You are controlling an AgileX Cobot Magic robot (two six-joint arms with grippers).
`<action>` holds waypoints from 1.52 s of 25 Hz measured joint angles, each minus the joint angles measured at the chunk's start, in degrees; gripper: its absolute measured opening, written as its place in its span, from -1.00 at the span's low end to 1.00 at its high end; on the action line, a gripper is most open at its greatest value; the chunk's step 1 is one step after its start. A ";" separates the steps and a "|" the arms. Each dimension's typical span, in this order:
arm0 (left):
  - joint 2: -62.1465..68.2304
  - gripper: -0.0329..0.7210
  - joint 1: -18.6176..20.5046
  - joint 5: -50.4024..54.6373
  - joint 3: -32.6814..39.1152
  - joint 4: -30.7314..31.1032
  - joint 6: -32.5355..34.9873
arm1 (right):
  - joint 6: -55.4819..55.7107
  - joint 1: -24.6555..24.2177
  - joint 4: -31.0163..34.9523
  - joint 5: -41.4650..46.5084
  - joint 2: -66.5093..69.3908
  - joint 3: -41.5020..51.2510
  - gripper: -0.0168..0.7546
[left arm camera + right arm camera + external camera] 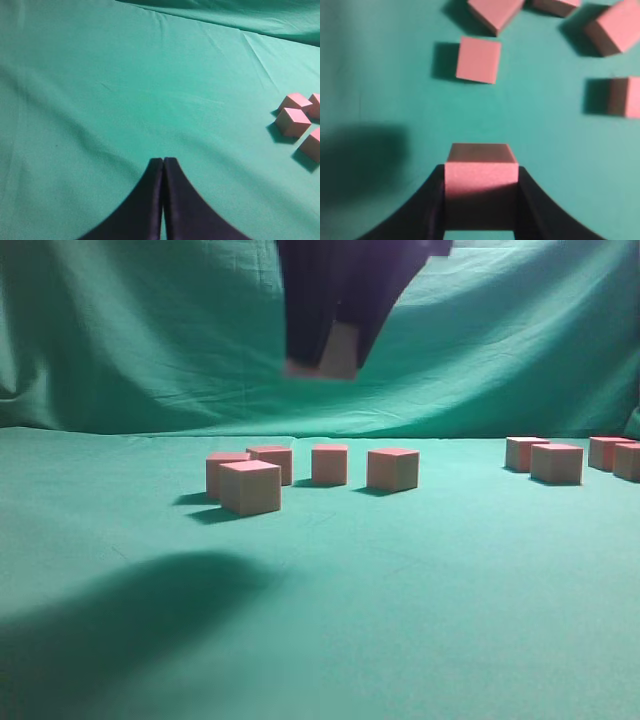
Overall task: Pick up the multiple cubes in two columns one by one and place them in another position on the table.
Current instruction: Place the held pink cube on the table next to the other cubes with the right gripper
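Note:
High above the table (pixel 320 640), my right gripper (pixel 322 362) is shut on one pinkish-red cube (pixel 340 352). In the right wrist view that cube (pixel 480 152) sits squarely between the dark fingers (pixel 432 200) of the gripper (pixel 481 172). Several cubes (pixel 478 60) lie on the green cloth below it. In the exterior view a loose group of cubes (pixel 249 487) stands mid-left, and another group (pixel 557 463) is at the far right. My left gripper (pixel 163 161) is shut and empty over bare cloth. Some cubes (pixel 292 122) lie to its right.
A wrinkled green backdrop cloth (pixel 150 330) hangs behind the table. A broad dark shadow (pixel 130 620) falls on the near left of the cloth. Bare cloth (pixel 125 90) stretches ahead of and left of the left gripper.

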 joint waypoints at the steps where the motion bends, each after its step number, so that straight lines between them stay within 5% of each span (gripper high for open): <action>1: 0.00 -0.91 0.00 0.00 0.00 0.00 0.00 | -0.63 0.24 0.00 0.46 1.27 -1.13 -0.27; 9: 0.00 -0.91 0.00 0.00 0.00 0.00 0.00 | -7.29 0.49 -1.43 2.97 10.39 -7.45 -0.27; 38: 0.00 -0.91 0.00 0.00 0.00 0.00 0.00 | -8.62 0.57 -2.60 -0.20 16.06 -7.86 -0.27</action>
